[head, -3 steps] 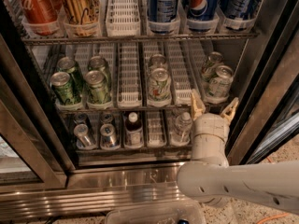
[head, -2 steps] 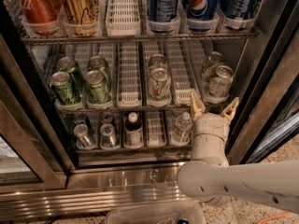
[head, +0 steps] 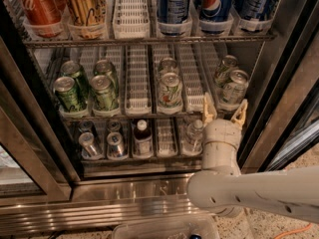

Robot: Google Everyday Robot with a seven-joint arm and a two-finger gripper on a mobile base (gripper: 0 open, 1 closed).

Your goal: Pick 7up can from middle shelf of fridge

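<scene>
Two pale silver-white cans w/ green lettering and shiny tabbed tops stand one behind the other in the far-right lane. The front one is your 7up can [head: 234, 86], upright, at the front edge of the middle shelf [head: 138, 81], a metal wire rack w/ white slotted plastic lane trays. That rack sits inside the fridge [head: 124, 199], a stainless-steel cooler w/ dark door frames and a ribbed steel base.

Your gripper [head: 224, 112], on a smooth off-white cylindrical wrist, is just below and in front of the 7up can. Its two tan fingers [head: 208, 106] are spread apart, w/ nothing between them.

Around it:
- **Centre lane:** whitish cans w/ a yellow-green swirl [head: 170, 89].
- **Left lanes:** four dark green cans [head: 70, 93].
- **Between the lanes:** bare white trays.
- **Rack above:** a red cola can [head: 37, 6], a gold can [head: 84, 4] and blue Pepsi cans [head: 214, 4].
- **Rack below:** silver can tops [head: 90, 144], a dark bottle [head: 142, 137] and a clear bottle [head: 193, 133] just left of the wrist.

The right door frame stands close beside the right finger. An orange cable [head: 295, 230] lies on the speckled floor, bottom right.
</scene>
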